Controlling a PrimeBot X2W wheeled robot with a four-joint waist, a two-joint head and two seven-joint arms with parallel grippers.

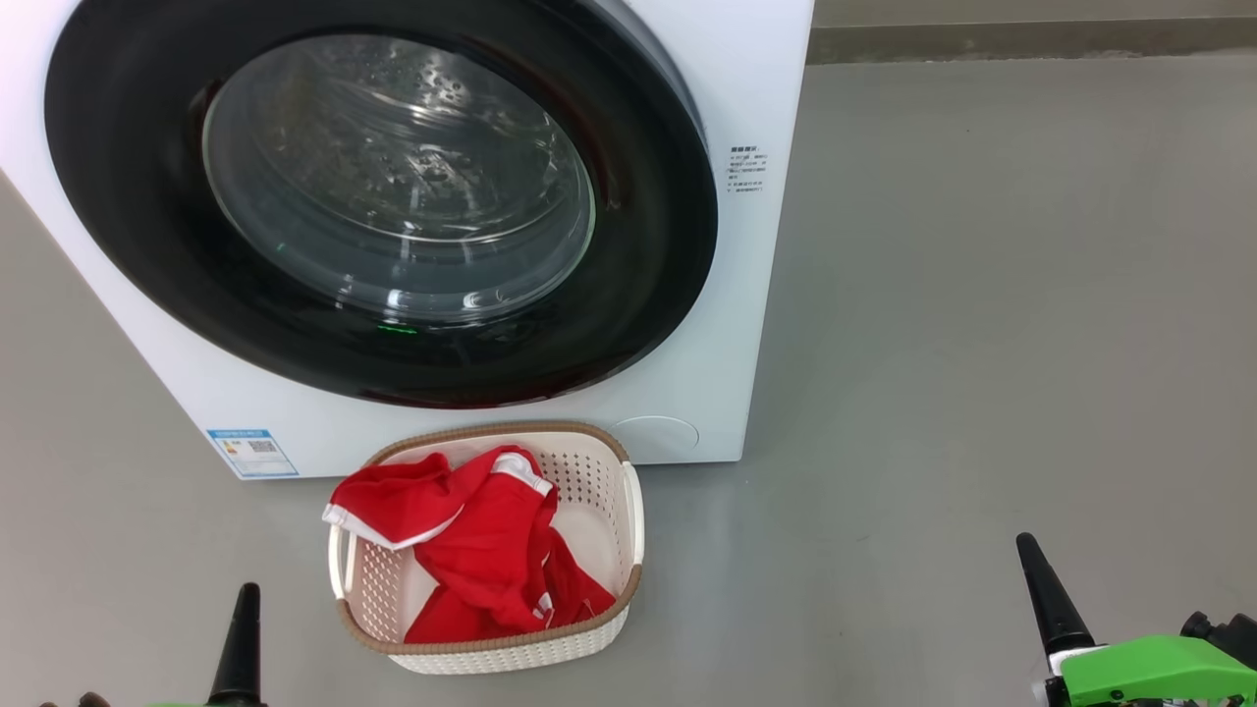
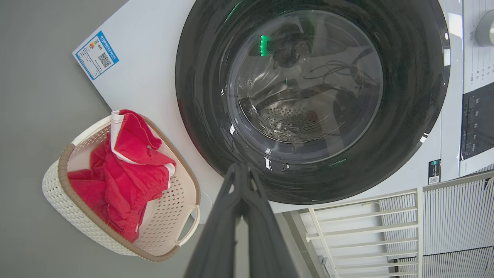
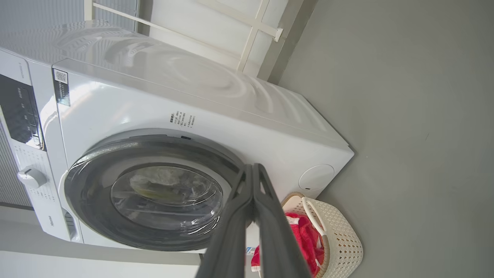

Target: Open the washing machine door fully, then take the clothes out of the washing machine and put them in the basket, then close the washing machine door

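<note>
in the basket: the clothes, a red heap with white trim, one fold flopped over the left rim
basket spot: on the grey floor, just in front of the washing machine, under the door
washing machine door: looks shut, flush on the front, steel drum showing through the glass
left gripper: low left, fingers pressed together, nothing in them
right gripper: low right, same deal, clamped on nothing, well apart from the basket

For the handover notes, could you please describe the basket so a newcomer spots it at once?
Find the big white front-loading washing machine with its round black-rimmed glass door. On the grey floor before it stands a cream perforated plastic basket, brown-rimmed, holding red clothes.
</note>
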